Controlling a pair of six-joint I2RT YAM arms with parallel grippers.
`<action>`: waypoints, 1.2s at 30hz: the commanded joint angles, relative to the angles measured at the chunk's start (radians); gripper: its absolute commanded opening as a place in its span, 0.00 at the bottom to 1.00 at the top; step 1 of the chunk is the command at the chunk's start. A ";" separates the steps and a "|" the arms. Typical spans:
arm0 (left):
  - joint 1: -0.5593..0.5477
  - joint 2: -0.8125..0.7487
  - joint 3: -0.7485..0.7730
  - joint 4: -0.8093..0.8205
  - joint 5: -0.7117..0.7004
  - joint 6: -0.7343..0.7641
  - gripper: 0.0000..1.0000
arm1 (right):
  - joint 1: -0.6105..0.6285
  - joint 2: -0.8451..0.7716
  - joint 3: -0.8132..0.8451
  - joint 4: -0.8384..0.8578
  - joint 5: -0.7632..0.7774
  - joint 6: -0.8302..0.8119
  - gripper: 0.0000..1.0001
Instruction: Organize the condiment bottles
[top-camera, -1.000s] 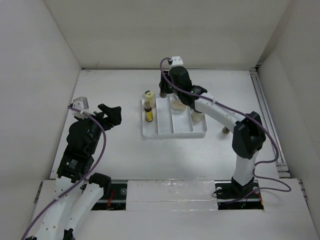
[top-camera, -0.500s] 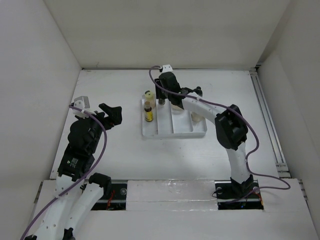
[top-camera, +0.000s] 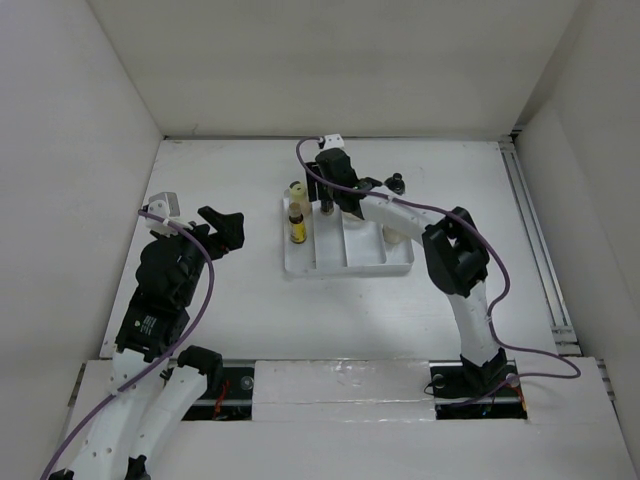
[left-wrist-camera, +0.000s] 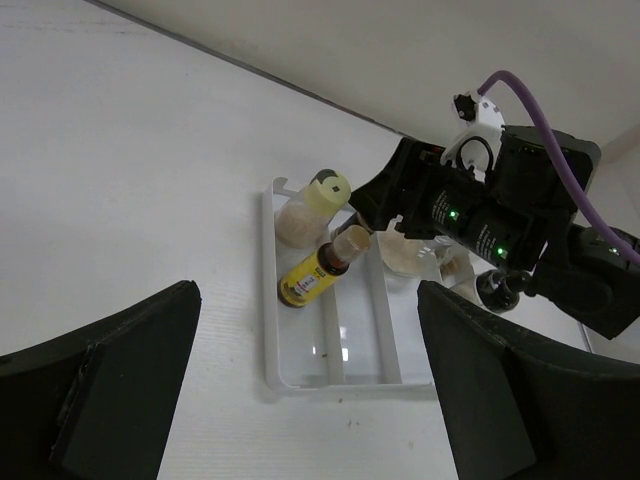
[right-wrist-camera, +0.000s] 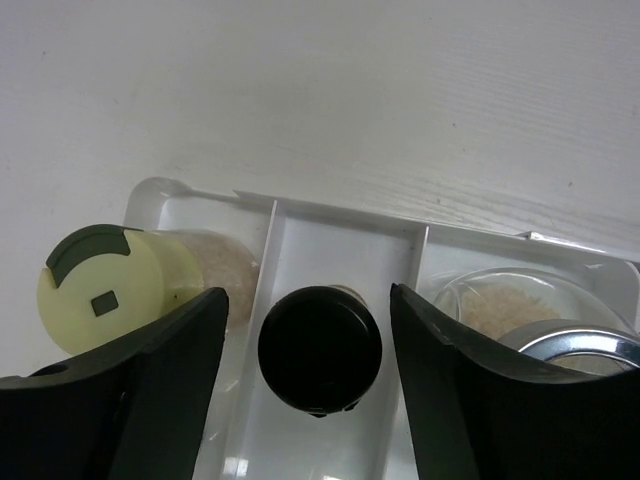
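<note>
My right gripper (top-camera: 328, 192) hangs open over the back of the white divided tray (top-camera: 345, 268). A black-capped bottle (right-wrist-camera: 320, 347) stands upright in the tray's second compartment between its fingers, with a gap on each side. In the first compartment a yellow-capped shaker (right-wrist-camera: 100, 290) stands at the back, and a small dark bottle with a yellow label (left-wrist-camera: 318, 270) stands in front of it. A clear silver-lidded jar (right-wrist-camera: 560, 340) sits in the compartment to the right. My left gripper (top-camera: 222, 228) is open and empty, well left of the tray.
Another black-capped bottle (top-camera: 397, 182) stands in the tray's right part. The right arm stretches over the tray's right half. White walls close in the table on the left, back and right.
The right gripper has come down over the second compartment and opened, letting go of the black-capped bottle. The left arm has not moved.
</note>
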 joint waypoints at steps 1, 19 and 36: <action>0.005 0.001 -0.003 0.046 0.000 0.012 0.86 | 0.010 -0.033 0.038 0.031 0.018 0.005 0.73; 0.005 -0.028 -0.003 0.046 0.009 0.012 0.86 | -0.103 -0.890 -0.660 -0.072 0.355 0.222 0.50; 0.005 -0.076 -0.003 0.046 0.009 0.012 0.86 | -0.496 -1.114 -1.031 -0.152 0.148 0.308 0.80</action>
